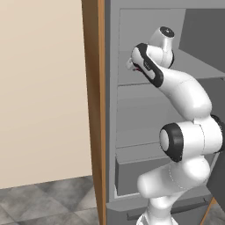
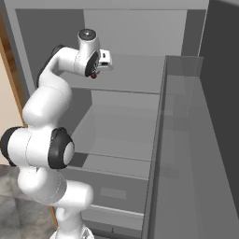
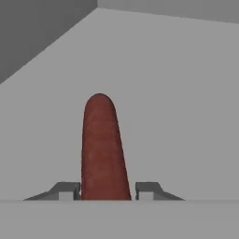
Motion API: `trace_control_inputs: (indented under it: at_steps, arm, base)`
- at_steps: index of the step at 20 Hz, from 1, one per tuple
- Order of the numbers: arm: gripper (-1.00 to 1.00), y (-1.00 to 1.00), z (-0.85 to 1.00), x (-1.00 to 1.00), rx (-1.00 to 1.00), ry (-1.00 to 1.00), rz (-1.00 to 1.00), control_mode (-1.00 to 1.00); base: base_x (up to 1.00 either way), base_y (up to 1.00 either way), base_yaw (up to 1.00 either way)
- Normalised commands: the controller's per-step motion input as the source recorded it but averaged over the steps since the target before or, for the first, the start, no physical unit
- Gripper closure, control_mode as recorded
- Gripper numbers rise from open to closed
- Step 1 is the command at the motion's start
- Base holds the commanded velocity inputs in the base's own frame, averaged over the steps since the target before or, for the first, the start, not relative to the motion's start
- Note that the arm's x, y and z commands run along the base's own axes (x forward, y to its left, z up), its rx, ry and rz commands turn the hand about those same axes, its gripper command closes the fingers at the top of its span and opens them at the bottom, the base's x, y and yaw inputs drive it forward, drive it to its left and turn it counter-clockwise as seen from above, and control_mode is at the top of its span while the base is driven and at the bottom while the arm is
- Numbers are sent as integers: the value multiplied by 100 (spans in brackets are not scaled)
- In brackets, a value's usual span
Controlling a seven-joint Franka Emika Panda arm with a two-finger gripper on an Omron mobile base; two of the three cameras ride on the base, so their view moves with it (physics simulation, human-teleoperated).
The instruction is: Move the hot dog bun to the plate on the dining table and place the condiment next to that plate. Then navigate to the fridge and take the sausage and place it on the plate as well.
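Up on the fridge (image 2: 140, 28)'s top shelf (image 2: 135, 74), the end effector (image 3: 106, 191) has its fingertips (image 3: 65, 190) drawn in narrow on either side of the sausage (image 3: 103, 149), seemingly touching it. Lying lengthwise, the sausage points toward the far wall. For a good pick I'd confirm a firm pinch, lift straight up, then back out level, clear of the shelf edge. No labels or writing show.

Arm (image 2: 46, 100) raised and bent forward, jaws narrowly parted, gripper (image 3: 106, 191) tilted downward
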Motion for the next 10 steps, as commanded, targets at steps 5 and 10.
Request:
trace_control_inputs:
  at_steps: [5,10]
  arm:
    - [100,-5,1,-71,1,-21,0,-100]
    - [100,-35,13,-100,2,-10,-6,-100]
  base:
    - [0,0,0]
    - [0,0,0]
